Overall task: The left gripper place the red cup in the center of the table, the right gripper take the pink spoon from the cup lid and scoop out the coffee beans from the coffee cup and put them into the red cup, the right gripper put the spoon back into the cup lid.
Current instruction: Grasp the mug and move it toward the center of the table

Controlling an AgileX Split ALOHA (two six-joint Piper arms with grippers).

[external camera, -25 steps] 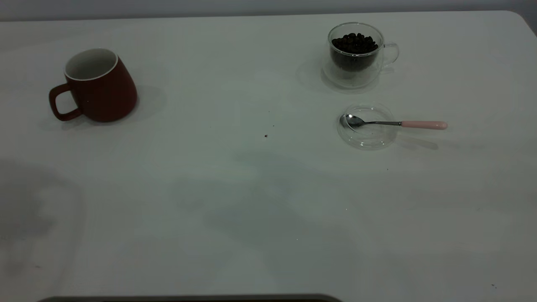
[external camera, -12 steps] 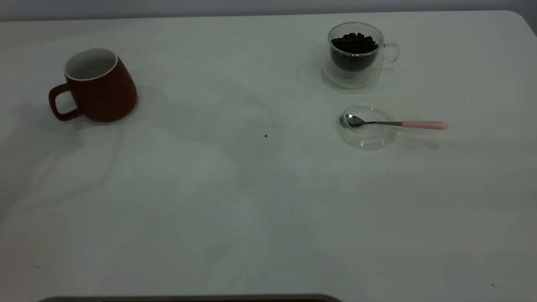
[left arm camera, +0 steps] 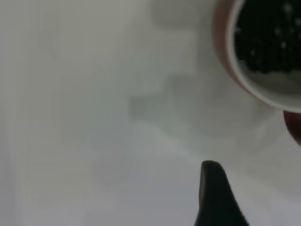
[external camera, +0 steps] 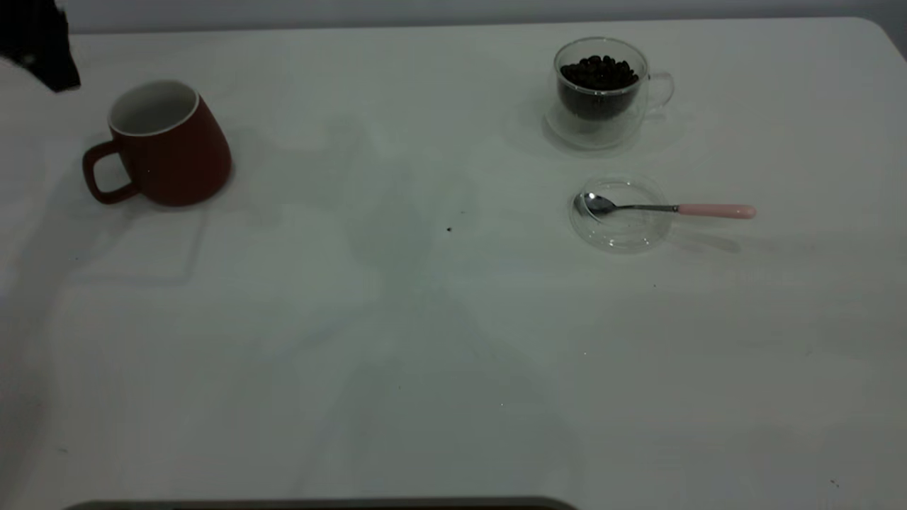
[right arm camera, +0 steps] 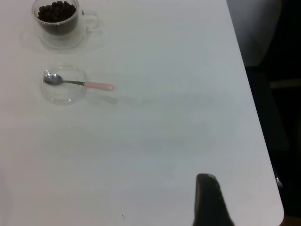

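One arm has just come into the exterior view: the left gripper [external camera: 39,42] now shows dark at ten o'clock, just beyond the red cup [external camera: 166,145], where half a second ago nothing stood. Whether its fingers are wide or narrow cannot be told. The cup sits at nine o'clock on the table [external camera: 425,354], untouched. So the pickup looks about to begin, with centring not yet done.

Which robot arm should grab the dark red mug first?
Probably the left. Its gripper is already beside the dark red ceramic mug, which stands at the white table's left side; the right gripper is far off.
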